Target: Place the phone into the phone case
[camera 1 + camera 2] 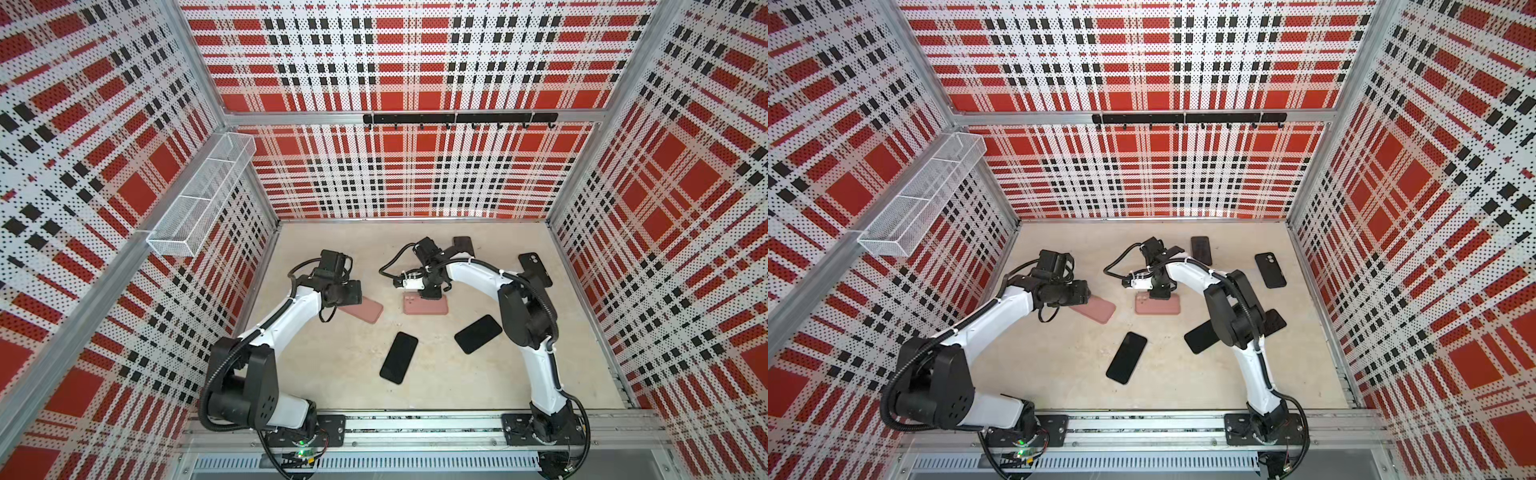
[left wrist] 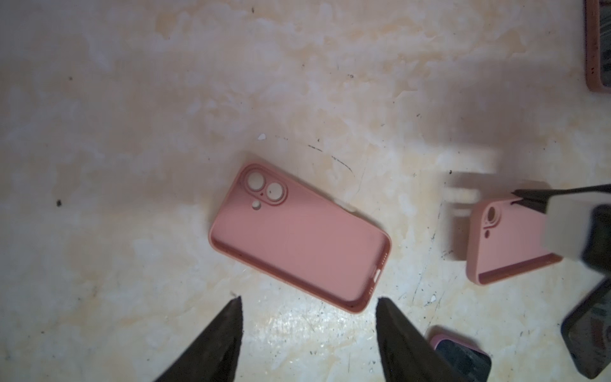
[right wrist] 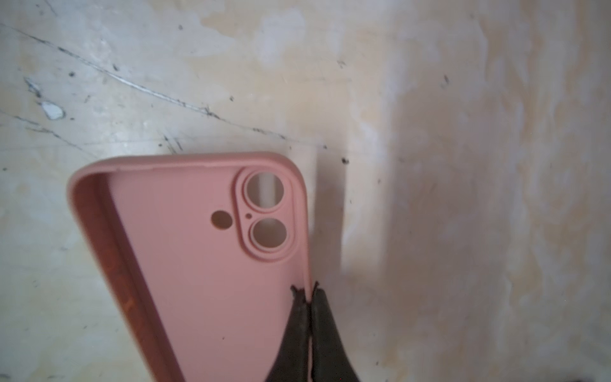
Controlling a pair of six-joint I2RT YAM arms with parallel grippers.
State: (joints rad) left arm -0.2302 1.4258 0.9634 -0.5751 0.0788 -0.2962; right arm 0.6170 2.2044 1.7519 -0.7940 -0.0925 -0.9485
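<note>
**Both top views:** a black phone (image 1: 399,357) and a second black phone (image 1: 478,333) are lying screen-up toward the front edge of the bench (image 1: 457,390), apart from case A (image 1: 368,311) and case B (image 1: 428,306), both pink and empty, at mid-bench.

**Left wrist view:** the left gripper (image 2: 309,299) is hovering by case A, fingers released and spread wide.

**Right wrist view:** the right gripper (image 3: 305,291) is pinching the side wall of case B between its clenched fingers.

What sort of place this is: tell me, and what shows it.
Probably a robot test cell: perforated plaid walls on aluminium framing, two arms mounted on a base rail, and a tabletop with black phones and pink phone cases.
</note>
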